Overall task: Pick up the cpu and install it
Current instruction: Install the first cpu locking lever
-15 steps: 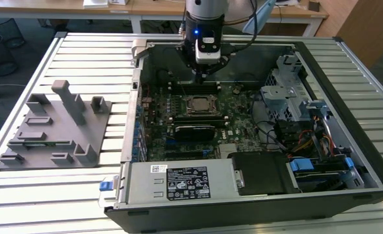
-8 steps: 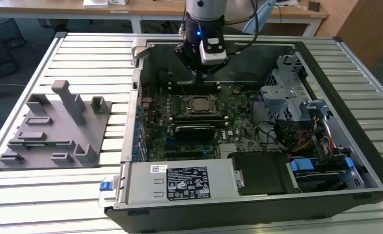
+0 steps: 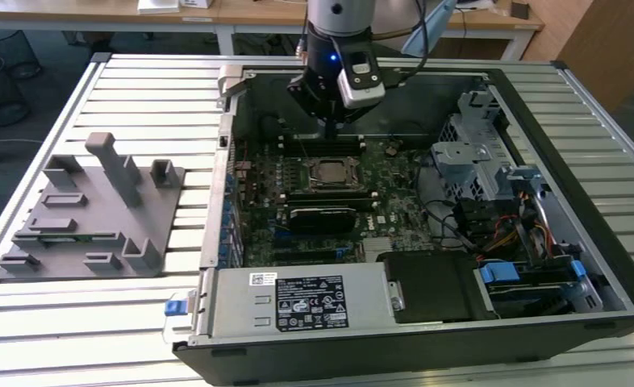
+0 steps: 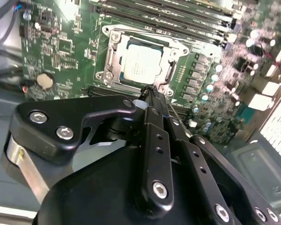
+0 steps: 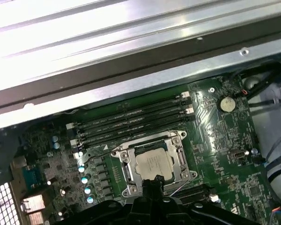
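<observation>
Silvery cpu (image 4: 141,64) seated in mobo socket (image 4: 113,52); its print unreadable.

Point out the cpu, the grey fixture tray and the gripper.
cpu (image 4: 141,65): second wrist view, centre of its silvery top, seated in the socket.
grey fixture tray (image 3: 69,234): exterior view, its flat base.
gripper (image 4: 148,96): second wrist view, its black fingertips.

The scene is evenly lit from above. Strong glare is noted on the slatted metal surface (image 5: 107,28) in the first wrist view and at the upper edge of the motherboard (image 4: 61,51) in the second wrist view. The gripper (image 4: 147,96) close to the lens is rendered dark and soft. The case interior (image 3: 403,113) is shadowed beneath the arm.
</observation>
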{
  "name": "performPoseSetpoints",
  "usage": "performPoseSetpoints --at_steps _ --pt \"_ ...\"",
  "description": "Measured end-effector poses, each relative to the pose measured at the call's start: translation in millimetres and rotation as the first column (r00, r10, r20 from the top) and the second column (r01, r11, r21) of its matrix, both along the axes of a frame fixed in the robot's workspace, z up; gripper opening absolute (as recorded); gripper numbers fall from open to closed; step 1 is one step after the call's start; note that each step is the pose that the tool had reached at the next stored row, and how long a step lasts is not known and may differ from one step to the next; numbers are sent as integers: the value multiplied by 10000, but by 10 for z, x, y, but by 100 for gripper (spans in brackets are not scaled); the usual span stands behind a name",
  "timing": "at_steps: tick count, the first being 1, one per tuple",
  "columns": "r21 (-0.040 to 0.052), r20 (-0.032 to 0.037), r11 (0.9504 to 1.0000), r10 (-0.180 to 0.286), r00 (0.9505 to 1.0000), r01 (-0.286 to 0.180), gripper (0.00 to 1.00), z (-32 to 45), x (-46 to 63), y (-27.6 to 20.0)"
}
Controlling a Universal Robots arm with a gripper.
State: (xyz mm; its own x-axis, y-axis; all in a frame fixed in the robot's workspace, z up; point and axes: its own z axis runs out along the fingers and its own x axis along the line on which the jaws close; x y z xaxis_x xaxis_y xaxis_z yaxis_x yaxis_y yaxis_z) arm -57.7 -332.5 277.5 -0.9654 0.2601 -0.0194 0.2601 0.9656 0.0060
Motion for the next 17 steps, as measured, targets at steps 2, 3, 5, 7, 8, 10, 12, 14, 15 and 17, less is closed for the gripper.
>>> performPoseSetpoints --at_steps 2,3,5,7,8,10,12,14,15,17 --pt "0 0 9994 359 9994 -359 11 -5 0 0" --pt "0 0 9985 539 9985 -539 11 -8 0 0" --pt "-2 0 9958 915 9958 -915 11 -13 0 0" --pt "-6 -1 9919 1272 9919 -1272 11 -15 0 0" --pt "-7 -1 9895 1442 9895 -1442 11 -17 0 0" --pt "-8 0 9849 1732 9849 -1732 11 -19 -3 0" --pt "-7 0 9818 1901 9818 -1901 11 -21 -12 0" --pt "-6 1 9800 1992 9800 -1992 11 -23 -28 0" --pt "-7 0 9797 2004 9797 -2004 11 -23 -38 0" --pt "-7 -1 9796 2009 9796 -2009 11 -24 -76 0"
